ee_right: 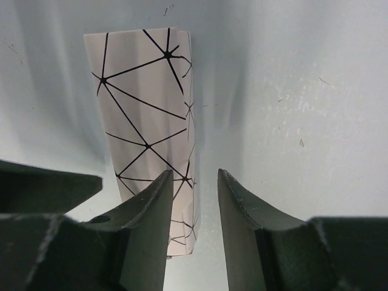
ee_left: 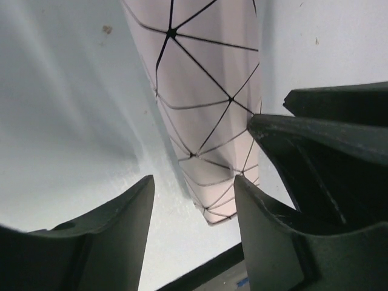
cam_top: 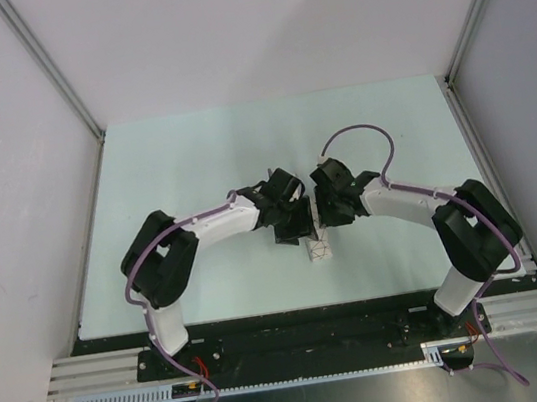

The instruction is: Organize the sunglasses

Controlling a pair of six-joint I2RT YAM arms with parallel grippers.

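— Grippers first: the left gripper (ee_left: 194,182) is spread wide and pinching nothing, its fingers (ee_left: 91,242) either side of the near end of the white patterned case (ee_left: 206,91). The right gripper (ee_right: 194,173) has a narrower gap and isn't gripping anything either. There's bare table (ee_right: 291,121) and the case's edge in that gap, and the case sits just beside one finger, partly behind it.

— So where are the sunglasses?

— Can't see them, not from above and not from either wrist view. Nothing red shows near the case. My guess is they're inside the case, but that's only a guess.

— Which way do they point, then?

— No way to tell. If they're in there, they'd lie along the case. Its long axis runs near-to-far on the table, and the near end pokes out from under the two grippers.

— Why are both crowded on one spot?

— They're low over the middle of the table, nose to nose. Looks to me like one is set to steady the case while the other works the flap or nudges it square. I can't make out whether the flap is shut.
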